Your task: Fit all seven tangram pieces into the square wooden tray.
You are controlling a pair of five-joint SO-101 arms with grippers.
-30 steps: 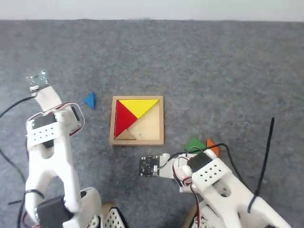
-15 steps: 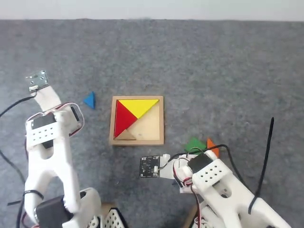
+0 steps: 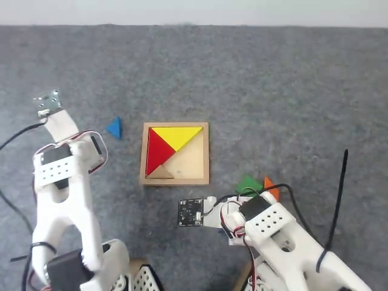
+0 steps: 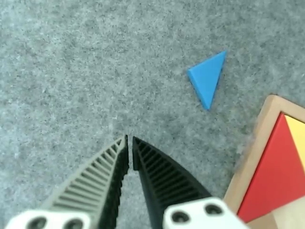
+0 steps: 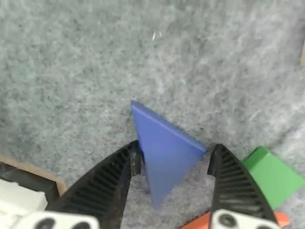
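The square wooden tray (image 3: 205, 154) sits mid-table with a yellow triangle (image 3: 176, 136), a red triangle (image 3: 157, 151) and a small tan triangle (image 3: 160, 173) in it. A small light-blue triangle (image 3: 114, 127) lies on the mat left of the tray. My left gripper (image 4: 128, 141) hovers shut and holds nothing, short of that triangle (image 4: 208, 78) and beside the tray corner (image 4: 259, 143). My right gripper (image 5: 174, 155) has its fingers on either side of a dark blue triangle (image 5: 164, 148) on the mat. A green piece (image 5: 269, 176) and an orange piece (image 5: 281, 219) lie close by.
The green piece (image 3: 247, 183) and orange piece (image 3: 271, 187) sit below the tray's right corner, against the right arm (image 3: 267, 224). The left arm (image 3: 60, 176) stands left of the tray. Grey mat stretches open behind and to the right of the tray.
The right arm has not moved. The left arm and the pieces have not moved.
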